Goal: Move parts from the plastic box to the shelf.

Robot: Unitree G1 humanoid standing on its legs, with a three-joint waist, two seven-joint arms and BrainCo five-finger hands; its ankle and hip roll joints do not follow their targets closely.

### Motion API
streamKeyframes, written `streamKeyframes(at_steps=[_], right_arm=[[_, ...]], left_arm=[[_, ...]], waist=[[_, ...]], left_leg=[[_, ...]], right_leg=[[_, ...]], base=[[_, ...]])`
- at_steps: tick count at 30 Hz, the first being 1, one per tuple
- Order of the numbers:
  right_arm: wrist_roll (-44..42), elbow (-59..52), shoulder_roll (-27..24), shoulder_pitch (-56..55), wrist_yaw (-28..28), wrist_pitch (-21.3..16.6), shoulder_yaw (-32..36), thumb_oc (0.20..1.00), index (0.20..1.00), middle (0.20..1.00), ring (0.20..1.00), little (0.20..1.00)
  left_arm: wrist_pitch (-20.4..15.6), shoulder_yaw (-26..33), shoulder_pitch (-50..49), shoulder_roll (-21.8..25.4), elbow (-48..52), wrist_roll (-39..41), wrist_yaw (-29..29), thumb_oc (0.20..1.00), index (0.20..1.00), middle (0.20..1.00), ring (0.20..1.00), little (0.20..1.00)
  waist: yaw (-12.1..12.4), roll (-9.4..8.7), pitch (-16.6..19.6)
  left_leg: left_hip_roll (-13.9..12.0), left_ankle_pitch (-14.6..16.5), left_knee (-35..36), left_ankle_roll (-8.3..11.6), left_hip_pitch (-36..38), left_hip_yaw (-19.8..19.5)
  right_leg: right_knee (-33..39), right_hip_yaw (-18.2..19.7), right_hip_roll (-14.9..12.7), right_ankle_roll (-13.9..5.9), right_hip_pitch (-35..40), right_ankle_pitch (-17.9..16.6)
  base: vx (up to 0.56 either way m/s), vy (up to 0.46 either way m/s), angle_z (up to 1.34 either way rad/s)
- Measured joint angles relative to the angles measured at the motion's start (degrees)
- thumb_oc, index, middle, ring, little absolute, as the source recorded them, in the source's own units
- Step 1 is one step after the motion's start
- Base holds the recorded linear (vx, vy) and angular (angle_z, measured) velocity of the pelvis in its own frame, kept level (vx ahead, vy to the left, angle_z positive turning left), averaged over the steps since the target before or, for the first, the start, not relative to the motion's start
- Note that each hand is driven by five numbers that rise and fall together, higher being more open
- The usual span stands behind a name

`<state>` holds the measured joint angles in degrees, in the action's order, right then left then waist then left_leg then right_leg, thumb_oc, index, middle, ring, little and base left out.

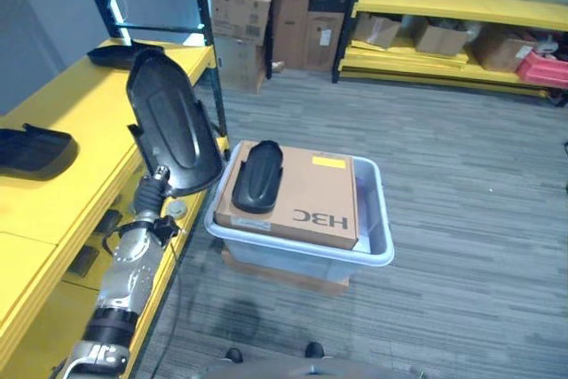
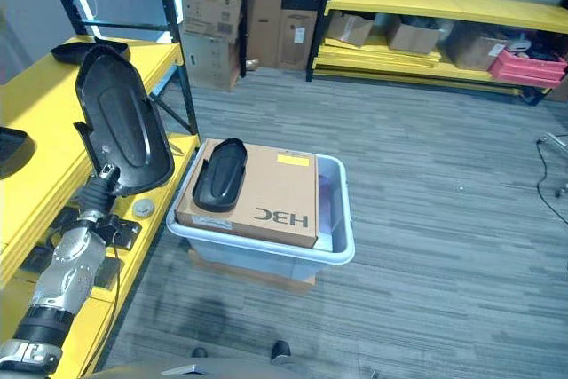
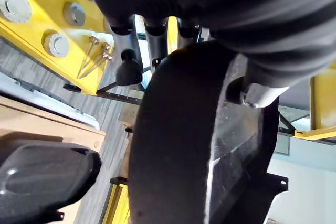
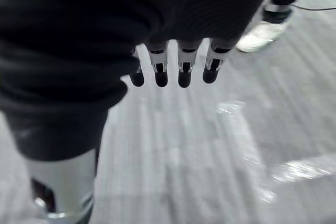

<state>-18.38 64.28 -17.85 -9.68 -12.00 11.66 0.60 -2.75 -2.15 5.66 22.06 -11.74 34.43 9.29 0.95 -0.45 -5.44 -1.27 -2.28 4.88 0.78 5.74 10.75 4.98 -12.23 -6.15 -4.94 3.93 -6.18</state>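
Black moulded plastic was up in the air: the left hand [image 1: 158,185] had its fingers [image 3: 128,66] and thumb curled round the lower rim of a large black part [image 1: 171,122], holding it upright and tilted beside the front edge of the yellow shelf [image 1: 62,130], clear of the shelf top. And over in the plastic box [image 1: 377,250], a pale grey tub on the carpet just beside the shelf, a brown cardboard carton [image 1: 306,194] lay flat across the opening, with a second black part [image 1: 258,175] resting on the carton's left end. Two more black parts sat on the shelf already, one [image 1: 31,148] at the left edge and one [image 1: 120,53] at the far end by the black upright. Meanwhile the right hand [image 4: 173,66] hung over bare carpet, fingers straight and relaxed, holding nothing, near a person's shoe [image 4: 257,38]
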Motion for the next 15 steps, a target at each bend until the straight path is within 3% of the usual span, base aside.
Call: streamKeyframes(at_steps=[4,10,12,14,15], right_arm=[[5.3,7.1,5.2,-0.6,5.6,0.5,-4.6,1.0,1.0,1.0,1.0,1.0],[9.8,1.6,1.6,0.4,7.0,-3.3,-6.9,1.0,1.0,1.0,1.0,1.0],[12.2,-0.8,-0.8,1.2,7.9,-5.1,-7.3,1.0,1.0,1.0,1.0,1.0],[12.6,-0.9,-0.9,1.9,7.9,-5.1,-7.2,1.0,1.0,1.0,1.0,1.0],[13.8,-4.0,-0.3,0.9,7.7,-3.5,-8.3,1.0,1.0,1.0,1.0,1.0]], left_arm=[[0.0,0.0,-2.4,0.0,0.0,-3.8,0.8,0.2,0.2,0.2,0.2,0.2],[0.0,5.2,-5.3,0.6,3.9,-6.0,4.7,0.2,0.2,0.2,0.2,0.2],[-1.5,10.6,-7.1,1.8,8.7,-6.6,7.8,0.2,0.2,0.2,0.2,0.2],[-1.9,12.3,-7.5,2.0,9.0,-6.6,9.0,0.2,0.2,0.2,0.2,0.2],[-1.8,13.4,-8.2,1.0,10.2,-6.7,8.7,0.2,0.2,0.2,0.2,0.2]], waist=[[1.6,0.75,-0.1],[3.0,0.96,-0.2],[6.2,1.57,-0.4],[8.1,2.15,-0.6],[8.6,2.09,-0.8]], left_leg=[[0.0,0.0,0.0,0.02,-1.0,-1.7],[-0.1,-0.9,0.0,-0.09,-1.8,-3.7],[-0.2,-1.2,-0.4,0.41,-1.5,-6.3],[-0.3,-1.3,-0.4,0.49,-1.8,-6.5],[-0.2,-0.3,-0.7,2.31,-3.3,-7.1]], right_leg=[[-0.3,-1.3,0.1,-0.07,0.1,0.3],[0.0,-3.2,0.2,0.17,0.3,0.7],[0.1,-6.3,0.4,-0.02,1.6,2.0],[-0.3,-6.6,0.5,-0.01,2.1,2.0],[-0.3,-9.4,-0.3,-0.25,3.1,1.5]], base=[[-0.03,-0.038,0.14],[-0.03,-0.033,0.19],[-0.03,-0.025,0.61],[0.04,0.015,0.39],[0.0,0.141,1.84]])
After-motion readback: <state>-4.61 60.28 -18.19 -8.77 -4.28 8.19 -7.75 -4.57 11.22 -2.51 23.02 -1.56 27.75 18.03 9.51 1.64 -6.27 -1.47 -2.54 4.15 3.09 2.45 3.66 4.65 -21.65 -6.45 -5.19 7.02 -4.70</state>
